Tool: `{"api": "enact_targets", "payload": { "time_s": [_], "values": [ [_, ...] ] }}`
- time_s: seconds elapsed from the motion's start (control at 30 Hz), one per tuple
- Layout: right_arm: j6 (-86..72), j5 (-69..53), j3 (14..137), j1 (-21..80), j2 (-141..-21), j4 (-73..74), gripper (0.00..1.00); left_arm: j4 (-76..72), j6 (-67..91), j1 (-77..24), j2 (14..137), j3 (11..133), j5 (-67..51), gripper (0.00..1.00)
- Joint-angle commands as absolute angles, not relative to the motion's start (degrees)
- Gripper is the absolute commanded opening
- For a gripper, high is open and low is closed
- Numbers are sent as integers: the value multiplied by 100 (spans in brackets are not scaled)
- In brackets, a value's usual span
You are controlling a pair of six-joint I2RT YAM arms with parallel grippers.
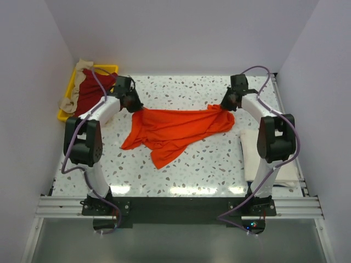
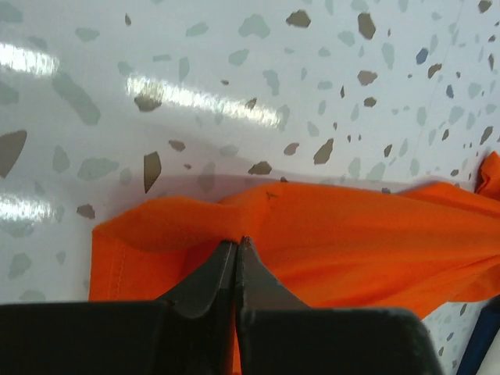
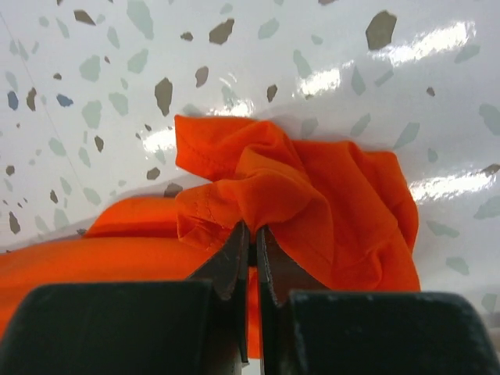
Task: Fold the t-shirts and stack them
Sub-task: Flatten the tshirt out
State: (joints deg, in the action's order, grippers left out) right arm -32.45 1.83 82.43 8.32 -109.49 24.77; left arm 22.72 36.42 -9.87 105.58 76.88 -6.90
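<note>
A bright orange t-shirt (image 1: 175,129) lies stretched across the middle of the speckled table, with one loose part trailing toward the near side. My left gripper (image 1: 134,107) is at its far left corner. In the left wrist view the gripper (image 2: 237,242) is shut, its tips pinching a fold of the orange cloth (image 2: 351,242). My right gripper (image 1: 225,105) holds the far right corner. Seen from the right wrist, that gripper (image 3: 251,228) is shut on a bunched fold of the orange t-shirt (image 3: 328,195). A dark red t-shirt (image 1: 90,93) and a beige one (image 1: 77,82) lie in the tray.
A yellow tray (image 1: 109,68) stands at the far left corner of the table. A cream-white cloth (image 1: 249,156) lies flat by the right arm. White walls close in the table on the left, right and far sides.
</note>
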Motion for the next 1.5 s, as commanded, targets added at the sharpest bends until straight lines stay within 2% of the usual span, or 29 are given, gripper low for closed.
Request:
{"api": "enact_targets", "payload": {
  "time_s": [0.0,0.1,0.2,0.3,0.33,0.4,0.43,0.57,0.8,1.07,1.47],
  "values": [
    [-3375,9,8710,624,-11064,2241,0,2003,3586,-888,10757,8549,-870,5],
    [-3419,-158,8780,563,-11205,2162,0,2171,3525,-835,11100,8911,-809,5],
    [-3428,-246,8824,528,-11328,2083,0,2109,3463,-730,11250,9017,-878,10],
    [-3428,-351,8912,510,-11434,2083,0,2153,3340,-686,11390,9140,-1046,26],
    [-3436,-386,8956,510,-11461,2083,0,2171,3305,-686,11373,9132,-1046,37],
    [-3445,-430,8973,510,-11478,2074,0,2127,3278,-686,11199,8974,-1046,50],
    [-3437,-448,9008,510,-11513,2074,0,2092,3261,-686,11110,8904,-1055,52],
    [-3419,-448,9009,501,-11505,2083,0,1978,3313,-703,10583,8151,-993,52],
    [-3384,-439,8859,475,-11461,2004,0,1504,3647,-949,9792,6646,-721,47],
    [-3393,-475,8815,466,-11435,1978,0,1327,3841,-1388,10002,6451,-668,46],
    [-3445,-615,8763,387,-11426,1907,0,1477,3990,-1529,10107,6442,-334,45]
  ]
}}
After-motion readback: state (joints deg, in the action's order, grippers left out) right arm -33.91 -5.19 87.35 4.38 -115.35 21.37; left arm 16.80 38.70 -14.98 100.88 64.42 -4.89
